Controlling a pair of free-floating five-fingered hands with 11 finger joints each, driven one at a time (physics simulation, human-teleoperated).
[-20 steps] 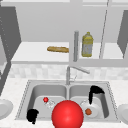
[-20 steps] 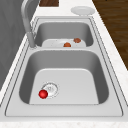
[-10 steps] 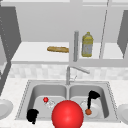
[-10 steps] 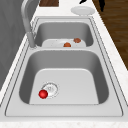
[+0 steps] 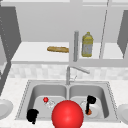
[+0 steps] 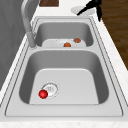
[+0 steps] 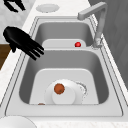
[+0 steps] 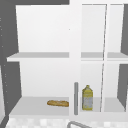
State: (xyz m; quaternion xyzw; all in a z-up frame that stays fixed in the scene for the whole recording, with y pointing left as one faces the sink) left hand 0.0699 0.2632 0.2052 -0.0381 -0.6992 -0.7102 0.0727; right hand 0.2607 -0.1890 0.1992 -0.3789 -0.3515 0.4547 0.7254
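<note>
Right hand: the right hand hangs over the right basin, fingers pointing down, straight and relaxed, holding nothing; seen from the right it hovers at the basin's near rim.
Below the right hand: a white plate lies on the basin floor with a brown ball resting on it, further in than the fingertips; a second brown piece lies just beside it.
Left hand: the left hand floats by the front edge of the left basin; I cannot tell how its fingers stand.
Near the left hand: a small red ball sits touching the drain, likely rolled to the low point.
Foreground: a large red ball sits between the two hands.
Surface: a steel double sink set in a pale speckled bench, faucet at the divider, white dishes on the bench outside each hand.
Room: an open white shelf above carries a bread loaf and a yellow bottle.
</note>
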